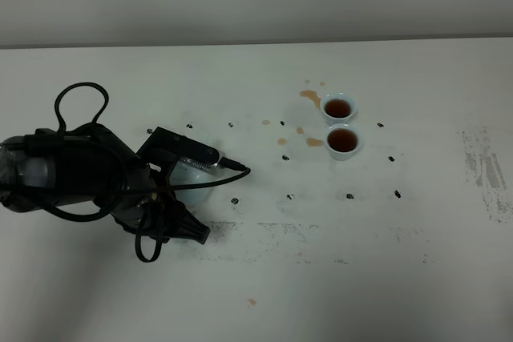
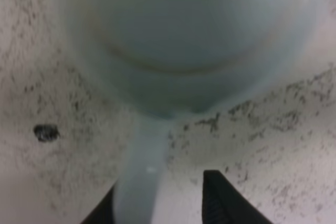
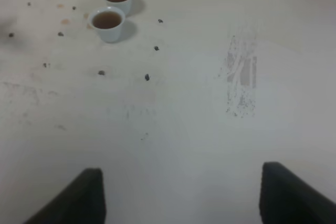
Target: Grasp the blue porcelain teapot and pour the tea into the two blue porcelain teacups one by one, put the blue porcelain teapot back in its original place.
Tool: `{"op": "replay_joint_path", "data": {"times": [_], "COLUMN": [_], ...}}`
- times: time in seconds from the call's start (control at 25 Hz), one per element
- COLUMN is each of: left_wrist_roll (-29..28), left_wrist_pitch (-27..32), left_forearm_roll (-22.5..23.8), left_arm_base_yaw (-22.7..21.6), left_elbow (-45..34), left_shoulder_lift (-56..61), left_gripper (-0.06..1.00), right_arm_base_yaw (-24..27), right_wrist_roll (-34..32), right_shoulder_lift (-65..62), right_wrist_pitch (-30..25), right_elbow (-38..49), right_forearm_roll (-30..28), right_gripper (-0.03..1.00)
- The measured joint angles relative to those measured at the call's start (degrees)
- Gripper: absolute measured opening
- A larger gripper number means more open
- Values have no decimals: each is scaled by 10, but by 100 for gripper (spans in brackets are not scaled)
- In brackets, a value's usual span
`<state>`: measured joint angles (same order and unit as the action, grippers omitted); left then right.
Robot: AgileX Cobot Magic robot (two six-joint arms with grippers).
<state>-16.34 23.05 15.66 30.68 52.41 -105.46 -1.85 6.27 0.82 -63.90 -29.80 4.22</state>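
The blue porcelain teapot's loop handle fills the near edge of the left wrist view, standing between the dark fingers of the left pincer, which are parted with a visible gap on one side of the handle; the other side is too blurred to say whether it touches. The blue porcelain teapot sits upright on the scuffed white counter, its round belly just beyond the pincer. From above, the left arm covers most of the pot, leaving only a pale sliver showing on the left of the counter. Well to the right, the two blue porcelain teacups stand side by side, almost touching, both holding dark tea, with brown splashes on the counter beside them. The right pincer hangs wide and empty over bare counter. Pouring looks finished and the pot appears set back down; what seems left is only for the left arm to let go fully and draw clear.
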Motion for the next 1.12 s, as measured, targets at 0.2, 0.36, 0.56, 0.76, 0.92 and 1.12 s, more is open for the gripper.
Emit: {"op": "replay_joint_path", "data": {"times": [0.2,0.36,0.56,0.76,0.92,1.12], "left_wrist_roll": [1,12,63,109,130,158], "left_wrist_pitch": [0,0,36,145,235,334], "left_forearm_roll": [-13,-32,-69,-88,-97,-116], "left_arm_base_yaw": [0,-1,-27,-70,-123,-189], "left_elbow": [-37,-81,-126,-133,-144,-184], "left_shoulder_lift": [17,80,231,410,566,734], "left_gripper": [30,31,31,31,31,31], "right_arm_base_yaw": [0,0,0,0,0,0], "right_wrist_roll": [0,0,0,0,0,0], "right_shoulder_lift": [0,0,0,0,0,0], "right_wrist_pitch": [0,0,0,0,0,0], "right_elbow": [0,0,0,0,0,0], "right_forearm_roll": [0,0,0,0,0,0], "right_gripper": [59,59,59,59,59,59]}}
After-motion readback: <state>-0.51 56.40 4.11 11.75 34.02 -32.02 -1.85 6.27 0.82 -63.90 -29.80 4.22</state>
